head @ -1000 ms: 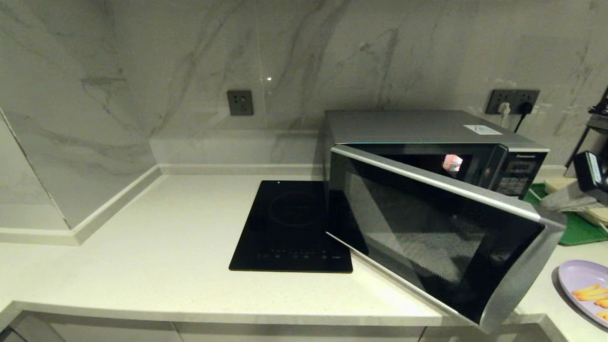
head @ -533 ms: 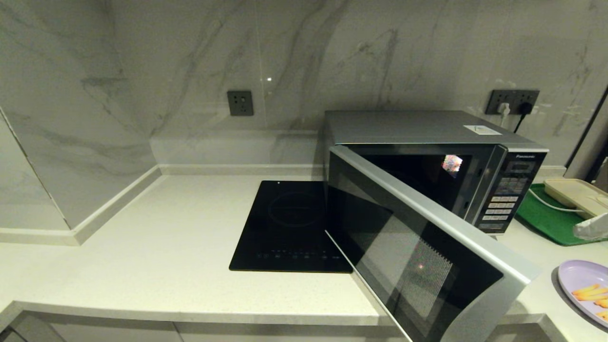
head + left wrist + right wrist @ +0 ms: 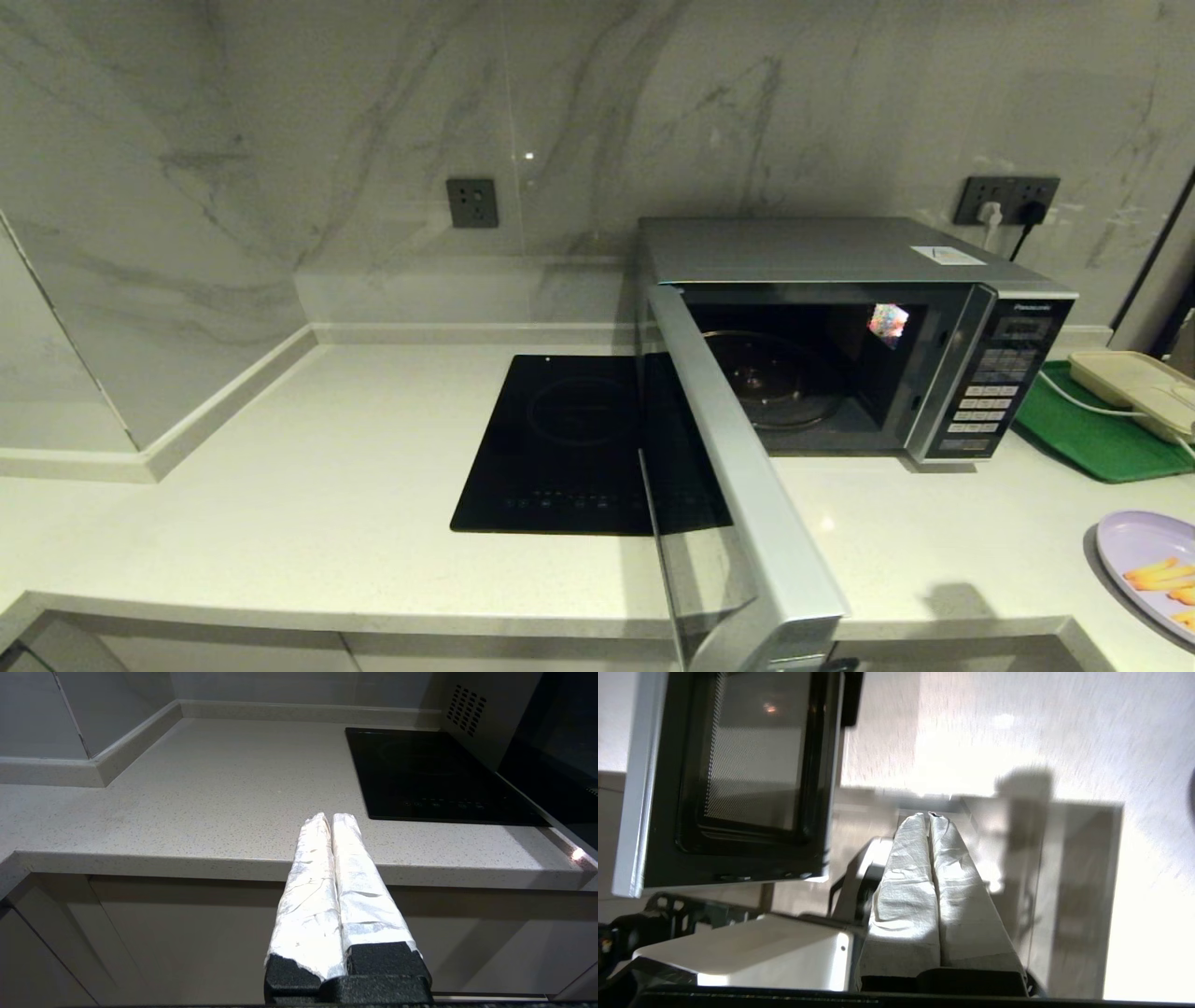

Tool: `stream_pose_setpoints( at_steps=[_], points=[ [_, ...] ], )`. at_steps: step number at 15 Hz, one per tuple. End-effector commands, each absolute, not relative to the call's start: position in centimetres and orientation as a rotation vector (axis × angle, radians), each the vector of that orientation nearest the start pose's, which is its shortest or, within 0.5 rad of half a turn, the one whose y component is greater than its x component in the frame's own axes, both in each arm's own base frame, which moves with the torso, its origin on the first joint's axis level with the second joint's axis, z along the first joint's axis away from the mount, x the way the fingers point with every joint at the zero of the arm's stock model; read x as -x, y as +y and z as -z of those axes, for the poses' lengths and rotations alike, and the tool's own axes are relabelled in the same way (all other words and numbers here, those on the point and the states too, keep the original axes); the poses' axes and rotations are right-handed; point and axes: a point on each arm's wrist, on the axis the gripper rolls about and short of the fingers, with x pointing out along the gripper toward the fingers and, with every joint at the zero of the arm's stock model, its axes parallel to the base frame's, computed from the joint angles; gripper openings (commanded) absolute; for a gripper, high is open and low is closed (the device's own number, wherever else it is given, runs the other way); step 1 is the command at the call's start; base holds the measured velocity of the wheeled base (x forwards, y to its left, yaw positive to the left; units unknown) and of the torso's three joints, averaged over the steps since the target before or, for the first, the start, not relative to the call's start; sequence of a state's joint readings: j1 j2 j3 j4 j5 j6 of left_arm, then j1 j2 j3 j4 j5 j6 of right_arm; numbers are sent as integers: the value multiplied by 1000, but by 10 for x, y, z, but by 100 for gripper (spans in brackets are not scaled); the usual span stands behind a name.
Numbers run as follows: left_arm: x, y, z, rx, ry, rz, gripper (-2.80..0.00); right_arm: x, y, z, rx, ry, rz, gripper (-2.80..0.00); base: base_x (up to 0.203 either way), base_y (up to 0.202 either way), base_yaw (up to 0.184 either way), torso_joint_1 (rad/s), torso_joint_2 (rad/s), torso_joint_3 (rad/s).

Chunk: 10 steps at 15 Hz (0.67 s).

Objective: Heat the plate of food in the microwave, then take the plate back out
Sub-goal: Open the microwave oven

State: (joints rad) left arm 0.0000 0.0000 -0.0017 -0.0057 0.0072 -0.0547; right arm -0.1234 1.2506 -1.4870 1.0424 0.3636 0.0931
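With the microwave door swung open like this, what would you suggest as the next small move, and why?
Probably bring the right gripper, jaws shut and empty below the counter edge, up toward the plate of food and open it. The microwave door stands wide, its glass turntable is bare, and the plate sits on the counter.

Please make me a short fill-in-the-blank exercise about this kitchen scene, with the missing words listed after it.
1. The door of the microwave stands ____.
2. The plate of food lies on the countertop, on the robot's ____ side of the microwave.
3. The black glass hob lies on the robot's ____ side of the microwave.
4. The right tool is ____ and holds nothing.

Missing words: open; right; left; shut
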Motion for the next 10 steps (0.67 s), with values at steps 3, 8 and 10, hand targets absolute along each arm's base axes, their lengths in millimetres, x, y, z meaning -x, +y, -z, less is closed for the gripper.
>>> stream_pose_setpoints(
  at_steps=[3, 8, 10],
  points=[
    [23, 0, -77, 55, -8, -7, -280, -60, 2, -354, -151, 533, -261, -280, 0, 0, 0, 0, 0, 0],
    [23, 0, -77, 55, -8, -7, -280, 7, 7, -352, -16, 621, -238, -280, 0, 0, 0, 0, 0, 0],
    [23, 0, -77, 55, -8, -8, -280, 5, 5, -348, -17, 651, -150, -280, 0, 0, 0, 0, 0, 0]
  ],
)
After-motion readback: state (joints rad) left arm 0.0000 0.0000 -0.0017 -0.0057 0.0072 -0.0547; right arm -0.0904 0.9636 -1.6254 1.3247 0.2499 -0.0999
